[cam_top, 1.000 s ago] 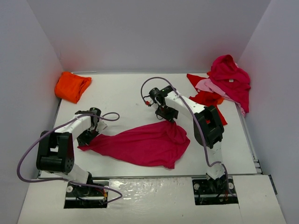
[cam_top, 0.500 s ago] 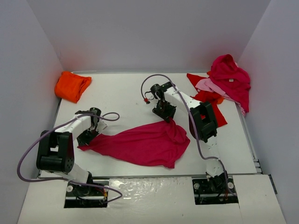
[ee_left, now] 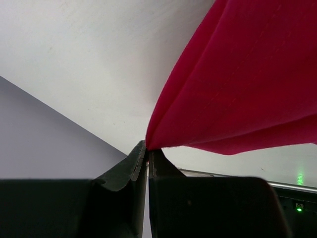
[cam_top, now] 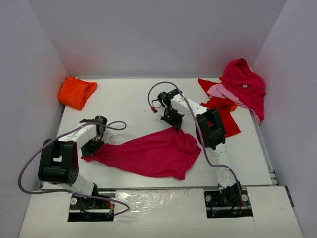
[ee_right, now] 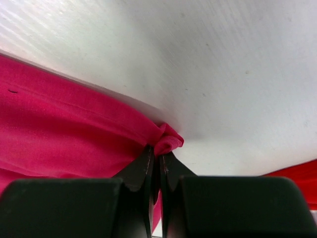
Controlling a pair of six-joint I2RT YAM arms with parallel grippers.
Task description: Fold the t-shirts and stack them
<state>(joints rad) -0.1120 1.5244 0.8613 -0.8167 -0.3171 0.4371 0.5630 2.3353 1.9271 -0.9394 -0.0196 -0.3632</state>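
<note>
Right claw, having nudged left, is clamping the far edge of the crimson t-shirt; left claw is pinching its corner.

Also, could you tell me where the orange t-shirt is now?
In the top view, the orange t-shirt lies at the far left corner of the table, beyond the left gripper.

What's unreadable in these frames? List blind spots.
Top view: light pink cloth t-shirt mostly buried under crimson cloth t-shirt; pile count unclear.
Top view: bright red cloth t-shirt partly covered by right arm.
Wrist views: spread magenta cloth t-shirt cut off by frame edges; only pinched folds show.
</note>
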